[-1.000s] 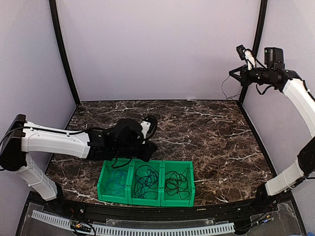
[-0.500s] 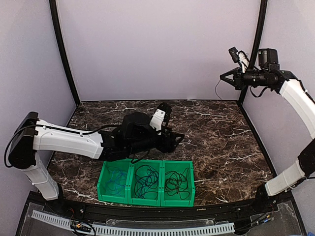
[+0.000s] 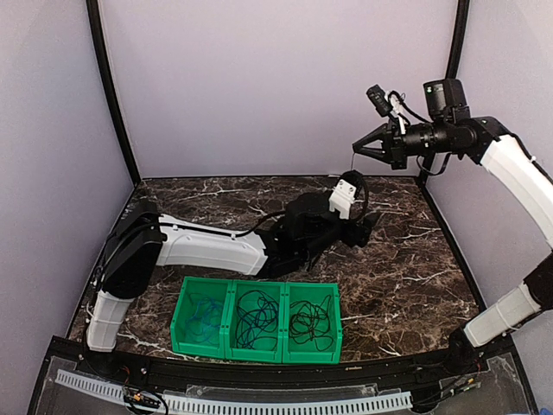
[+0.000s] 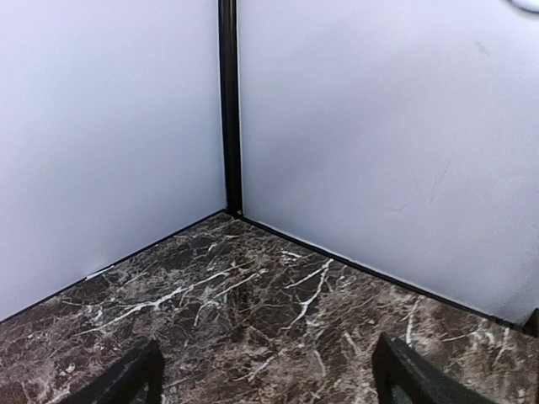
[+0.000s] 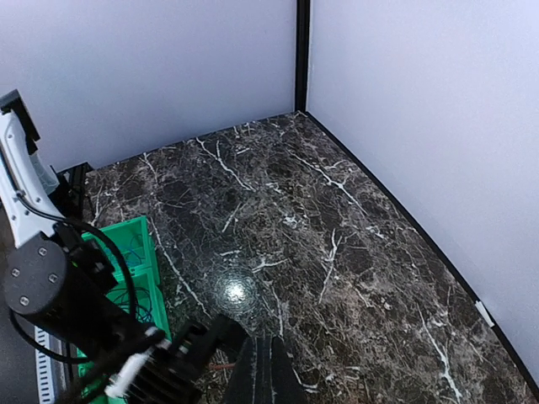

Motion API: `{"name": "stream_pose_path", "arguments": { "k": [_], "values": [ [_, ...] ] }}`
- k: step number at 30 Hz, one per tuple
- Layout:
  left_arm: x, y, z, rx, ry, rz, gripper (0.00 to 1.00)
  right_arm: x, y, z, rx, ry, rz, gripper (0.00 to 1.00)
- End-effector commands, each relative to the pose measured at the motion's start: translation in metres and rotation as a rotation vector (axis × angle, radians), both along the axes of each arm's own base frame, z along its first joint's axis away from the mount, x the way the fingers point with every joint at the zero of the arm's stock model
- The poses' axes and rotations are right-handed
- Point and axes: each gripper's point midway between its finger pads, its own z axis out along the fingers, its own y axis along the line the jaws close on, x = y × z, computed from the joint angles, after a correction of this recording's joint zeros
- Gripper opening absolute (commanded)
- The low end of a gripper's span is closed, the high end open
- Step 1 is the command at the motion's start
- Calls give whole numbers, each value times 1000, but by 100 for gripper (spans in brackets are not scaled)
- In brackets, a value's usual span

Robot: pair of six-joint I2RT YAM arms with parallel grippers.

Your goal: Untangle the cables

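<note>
Nearest to us, the green bin point(image 3: 256, 353) sits at the near middle of the table point(image 3: 415, 259). The cables lie in it, one loose coil to a compartment: the blue cable point(image 3: 205, 318) on the left, a dark cable point(image 3: 257, 316) in the middle, a black cable point(image 3: 309, 320) on the right. Coiled so, none offers a single long axis.

Farther and to the right, the left pincer point(image 3: 363, 230) is held well above the marble, jaws wide with nothing between them, pointing away toward the far right corner. We judge it the nearer arm, with the cables behind it to its near left.

Farthest, the right pincer point(image 3: 355, 153) hangs high over the far right, jaws pressed together. A faint thread seems to dangle from its tip, but we cannot tell whether it is a cable.
</note>
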Motion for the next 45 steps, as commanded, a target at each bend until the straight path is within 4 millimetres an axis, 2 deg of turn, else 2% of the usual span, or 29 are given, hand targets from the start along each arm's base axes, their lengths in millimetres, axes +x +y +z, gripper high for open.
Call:
{"name": "stream_pose_path", "arguments": {
  "k": [1, 2, 3, 5, 6, 7, 9, 12, 14, 17, 24, 26, 27, 31, 33, 34, 35, 36, 37, 39, 45],
  "values": [
    [27, 3, 8, -53, -47, 57, 82, -13, 11, 24, 33, -30, 71, 0],
    [22, 0, 1, -53, -54, 18, 70, -13, 11, 30, 38, -39, 69, 0],
    [19, 0, -2, -52, -58, -5, 63, -10, 10, 38, 38, -56, 61, 0],
    [4, -4, -13, -46, -55, -94, 32, -4, 5, 61, 46, -120, 35, 0],
    [-4, -5, -23, -37, -39, -140, 24, 1, 1, 73, 56, -147, 20, 0],
    [-7, -5, -27, -38, -20, -157, 11, 5, -3, 88, 75, -175, 10, 0],
    [-14, -4, -40, -32, 30, -191, 4, 14, -13, 118, 120, -222, -11, 0],
    [-20, 1, -55, -24, 87, -206, 2, 22, -30, 160, 178, -301, -48, 0],
    [-21, 3, -60, -20, 101, -203, 1, 29, -37, 171, 186, -333, -70, 0],
    [-20, 5, -64, -15, 115, -192, 0, 36, -44, 177, 187, -349, -93, 0],
    [-19, 10, -55, -29, 108, -180, 0, 35, -49, 171, 174, -342, -105, 0],
    [-20, 17, -39, -47, 96, -167, 0, 32, -47, 163, 167, -322, -86, 0],
    [-22, 23, -24, -62, 88, -164, 0, 30, -46, 156, 164, -304, -67, 0],
    [-36, 46, 15, -86, 97, -176, 0, 17, -39, 121, 161, -215, 8, 0],
    [-44, 59, 25, -78, 126, -185, 0, 11, -33, 94, 155, -138, 47, 0],
    [-48, 62, 20, -48, 153, -193, 0, 5, -30, 84, 151, -114, 70, 0],
    [-54, 70, 30, -56, 164, -200, 0, 1, -26, 71, 142, -85, 91, 0],
    [-58, 73, 23, -27, 200, -210, 0, -6, -20, 59, 128, -62, 112, 0],
    [-63, 80, 28, -27, 211, -216, 0, -15, -11, 47, 113, -42, 146, 0],
    [-71, 88, 22, 3, 260, -224, 0, -32, 3, 21, 74, 0, 199, 0],
    [-100, 105, -12, 94, 348, -226, 0, -82, 34, -54, -14, 142, 347, 0]
  ]
}}
